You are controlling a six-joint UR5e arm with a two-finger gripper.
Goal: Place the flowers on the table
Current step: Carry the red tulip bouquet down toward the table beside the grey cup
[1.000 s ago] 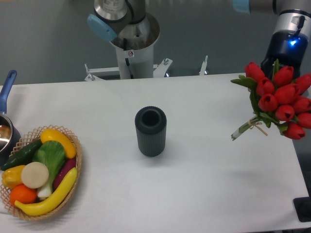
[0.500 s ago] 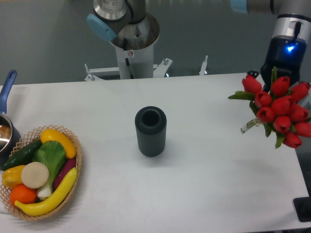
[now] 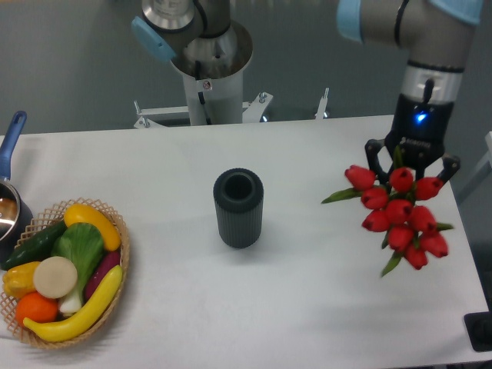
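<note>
The flowers (image 3: 399,213), a bunch of red tulips with green leaves, hang at the right side over the white table (image 3: 307,307). The heads point towards the camera and the stems are hidden behind them. My gripper (image 3: 413,164) sits right above the bunch with its dark fingers (image 3: 373,156) on either side of it. It is shut on the flowers and holds them up off the tabletop.
A dark ribbed vase (image 3: 238,207) stands upright at the table's middle. A wicker basket of vegetables (image 3: 65,273) sits at the front left, with a blue-handled pot (image 3: 9,201) behind it. The arm's base (image 3: 206,73) stands behind the far edge.
The arm has swung left and inward from the right edge, carrying the flowers with it. The bunch has turned, so the stems no longer show and the heads face the camera.
</note>
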